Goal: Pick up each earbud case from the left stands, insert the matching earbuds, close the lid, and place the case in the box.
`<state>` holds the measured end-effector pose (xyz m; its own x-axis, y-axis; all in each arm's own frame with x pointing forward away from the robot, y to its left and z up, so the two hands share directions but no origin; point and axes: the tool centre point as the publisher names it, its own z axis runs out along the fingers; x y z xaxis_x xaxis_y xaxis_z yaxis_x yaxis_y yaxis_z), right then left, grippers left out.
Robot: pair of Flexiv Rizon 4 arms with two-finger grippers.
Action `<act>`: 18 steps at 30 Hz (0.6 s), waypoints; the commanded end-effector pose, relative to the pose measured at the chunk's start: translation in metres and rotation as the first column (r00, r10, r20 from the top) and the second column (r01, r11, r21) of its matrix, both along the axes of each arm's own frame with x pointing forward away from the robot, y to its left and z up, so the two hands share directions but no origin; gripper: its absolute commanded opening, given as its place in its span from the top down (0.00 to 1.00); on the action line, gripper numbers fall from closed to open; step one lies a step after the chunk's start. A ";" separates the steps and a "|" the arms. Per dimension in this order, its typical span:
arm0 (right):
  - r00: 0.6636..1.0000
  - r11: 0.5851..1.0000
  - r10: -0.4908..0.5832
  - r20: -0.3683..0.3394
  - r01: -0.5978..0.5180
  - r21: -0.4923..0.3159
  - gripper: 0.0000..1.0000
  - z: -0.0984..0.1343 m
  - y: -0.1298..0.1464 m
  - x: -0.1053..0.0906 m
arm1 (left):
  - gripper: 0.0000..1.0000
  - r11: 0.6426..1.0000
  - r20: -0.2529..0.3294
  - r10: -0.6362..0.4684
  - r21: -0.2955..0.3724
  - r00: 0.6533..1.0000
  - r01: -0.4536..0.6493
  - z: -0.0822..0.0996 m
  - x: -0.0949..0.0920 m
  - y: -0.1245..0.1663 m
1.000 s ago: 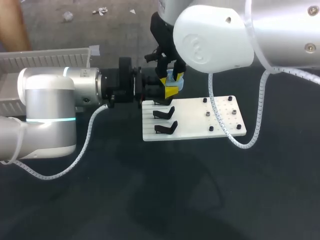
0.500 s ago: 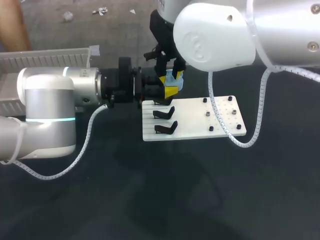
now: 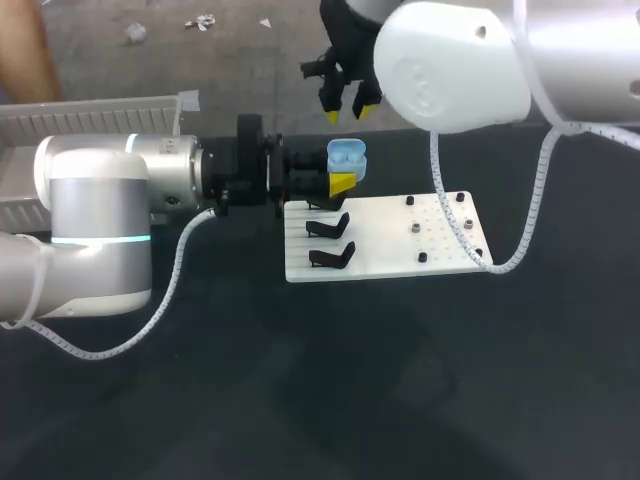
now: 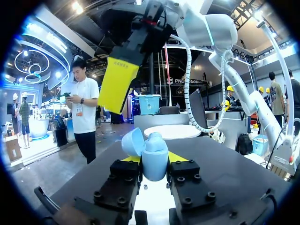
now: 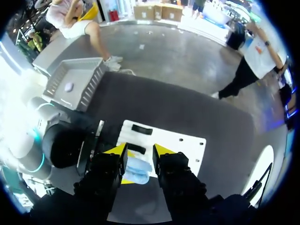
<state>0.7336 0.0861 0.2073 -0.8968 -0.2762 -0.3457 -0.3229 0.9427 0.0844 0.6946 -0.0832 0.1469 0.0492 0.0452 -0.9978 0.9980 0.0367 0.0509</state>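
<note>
Left claw (image 4: 154,163) is closed on the case (image 4: 155,158). Its two yellow-tipped fingers (image 4: 131,160) press the light blue body from both sides. The case stands upright with its lid (image 4: 131,141) swung open to one side. In the head view two pale ovals show in the open top of the case (image 3: 346,153), which is at the far left corner of the board (image 3: 400,245), just above it.

Right claw (image 3: 346,102) hangs over the case, a bit farther back and well apart from it. Its fingers stand open with nothing between them. From its own wrist view the case (image 5: 138,170) shows far below the gap of the fingers (image 5: 117,150).

On the left part of the white board stand three black stands (image 3: 328,228), all without a case, and small black pegs (image 3: 421,257) stand on the right part. The board lies on the dark table (image 3: 300,390).

At the far left is the grey box (image 5: 91,86). One small pale thing (image 5: 69,86) lies in it, and I cannot tell what it is.
</note>
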 end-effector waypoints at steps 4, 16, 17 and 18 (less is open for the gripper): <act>0.999 0.999 -0.033 -0.020 0.033 -0.016 0.66 -0.022 -0.006 0.015 | 1.00 1.000 0.005 0.006 -0.005 1.000 -0.006 -0.001 -0.002 0.000; 0.998 0.999 -0.044 -0.052 0.043 -0.024 0.67 -0.029 -0.013 -0.006 | 1.00 1.000 0.005 0.006 -0.005 1.000 -0.006 -0.001 -0.002 0.000; 0.998 0.999 -0.044 -0.052 0.043 -0.023 0.67 -0.029 -0.013 -0.008 | 1.00 1.000 0.005 0.006 -0.005 1.000 -0.006 -0.001 -0.002 0.000; 0.998 0.999 -0.045 -0.054 0.044 -0.021 0.67 -0.029 -0.014 -0.009 | 1.00 1.000 0.005 0.006 -0.005 1.000 -0.006 -0.001 -0.002 0.000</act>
<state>0.7331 0.0766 0.1769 -0.9277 -0.2456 -0.2812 -0.2774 0.9575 0.0791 0.6943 -0.0832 0.1467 0.0489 0.0452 -0.9978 0.9981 0.0364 0.0506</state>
